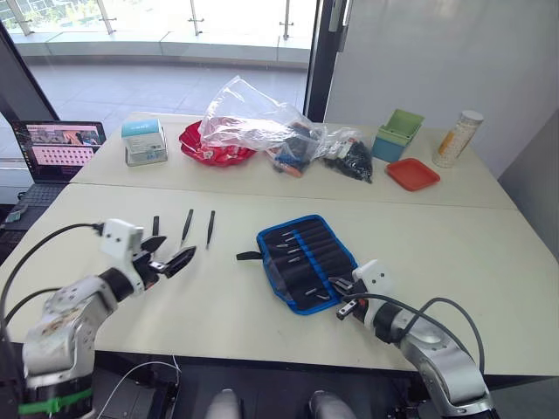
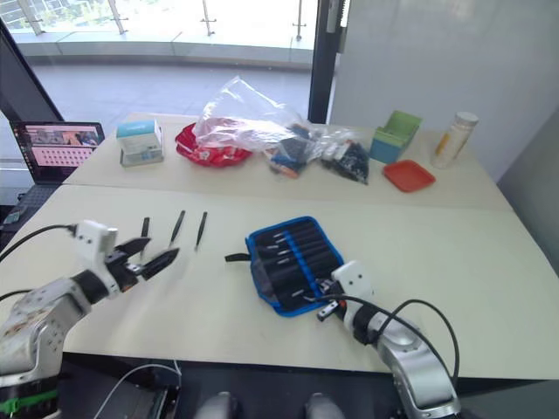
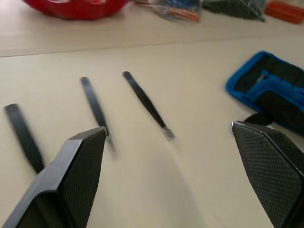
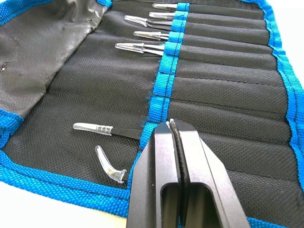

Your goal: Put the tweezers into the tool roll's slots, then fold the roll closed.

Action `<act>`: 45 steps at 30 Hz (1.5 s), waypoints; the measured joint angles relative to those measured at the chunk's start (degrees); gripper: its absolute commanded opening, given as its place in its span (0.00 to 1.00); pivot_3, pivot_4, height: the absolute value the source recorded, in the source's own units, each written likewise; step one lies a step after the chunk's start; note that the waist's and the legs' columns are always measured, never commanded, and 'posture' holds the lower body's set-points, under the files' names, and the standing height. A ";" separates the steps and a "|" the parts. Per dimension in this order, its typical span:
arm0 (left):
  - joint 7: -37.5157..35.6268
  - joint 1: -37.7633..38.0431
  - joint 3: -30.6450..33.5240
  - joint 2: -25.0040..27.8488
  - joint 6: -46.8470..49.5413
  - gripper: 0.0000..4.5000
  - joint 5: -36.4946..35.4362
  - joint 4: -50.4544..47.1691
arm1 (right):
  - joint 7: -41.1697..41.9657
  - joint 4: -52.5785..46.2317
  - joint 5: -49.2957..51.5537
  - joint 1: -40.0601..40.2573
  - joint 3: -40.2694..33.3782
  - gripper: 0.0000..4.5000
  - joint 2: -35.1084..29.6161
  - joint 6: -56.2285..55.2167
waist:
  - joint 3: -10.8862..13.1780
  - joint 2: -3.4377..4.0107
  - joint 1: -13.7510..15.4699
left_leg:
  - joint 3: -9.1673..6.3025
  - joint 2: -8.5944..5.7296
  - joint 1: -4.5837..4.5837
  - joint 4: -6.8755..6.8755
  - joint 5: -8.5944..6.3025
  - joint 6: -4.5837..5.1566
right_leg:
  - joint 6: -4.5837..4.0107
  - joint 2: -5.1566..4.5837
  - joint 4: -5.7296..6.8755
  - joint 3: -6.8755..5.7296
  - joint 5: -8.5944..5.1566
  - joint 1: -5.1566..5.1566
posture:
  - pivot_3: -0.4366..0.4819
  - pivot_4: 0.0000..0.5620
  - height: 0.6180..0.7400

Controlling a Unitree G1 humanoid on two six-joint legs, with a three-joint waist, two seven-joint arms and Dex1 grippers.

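Tool roll (image 1: 306,262) lies unrolled on the tabletop (image 1: 218,305), inner face up, blue edging all round, short black strap at its 9 o'clock end. In the right wrist view, five tweezers with clear tip caps sit in the upper slots (image 4: 223,57); a sixth capped tweezer (image 4: 102,129) sits lower down, and another with a bent, capped tip sits near the blue edge.

Three tweezers (image 1: 186,227) lie side by side on the tabletop at 9 o'clock from the roll, well apart from it.

Left gripper (image 1: 166,259) is well above the tabletop at 6 o'clock of those three, fingers spread wide, holding nothing.

Right gripper (image 1: 348,297) is at the roll's 5 o'clock corner, over the fabric, fingers pressed together; whether anything is pinched between them cannot be told.

Far side of the tabletop: clear plastic bag (image 1: 253,122), red bowl (image 1: 210,148), green box (image 1: 397,135), laptop (image 1: 57,148) at 10 o'clock.
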 measured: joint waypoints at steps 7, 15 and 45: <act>5.11 15.48 9.93 -4.06 -0.23 0.99 -2.77 -6.52 | 1.12 -0.18 0.49 0.75 -0.50 0.00 -0.32 -0.17 | 0.00 -0.03 -0.24 | 0.01 0.00 0.00 -0.03 -0.02 -0.03 | -0.02 -0.03 -0.03 0.00 -0.01 0.00 | 0.48 0.27 0.81; 8.63 23.94 11.96 -8.00 -2.91 0.99 -4.44 -10.84 | 2.34 -0.10 1.07 1.07 -1.28 0.00 -1.10 -0.24 | 0.02 -0.12 -0.02 | 0.07 0.05 -0.02 -0.03 -0.02 -0.04 | -0.08 -0.03 -0.48 -0.02 -0.12 0.11 | 0.48 0.27 0.81; 25.96 -2.99 -7.19 -7.55 -5.90 0.99 6.78 8.74 | 0.63 0.49 1.01 -0.23 -1.15 0.00 0.57 0.17 | -0.09 0.13 0.00 | 0.06 0.01 0.10 -0.04 0.00 -0.03 | -0.07 0.02 -0.38 0.01 -0.11 0.17 | 0.48 0.27 0.81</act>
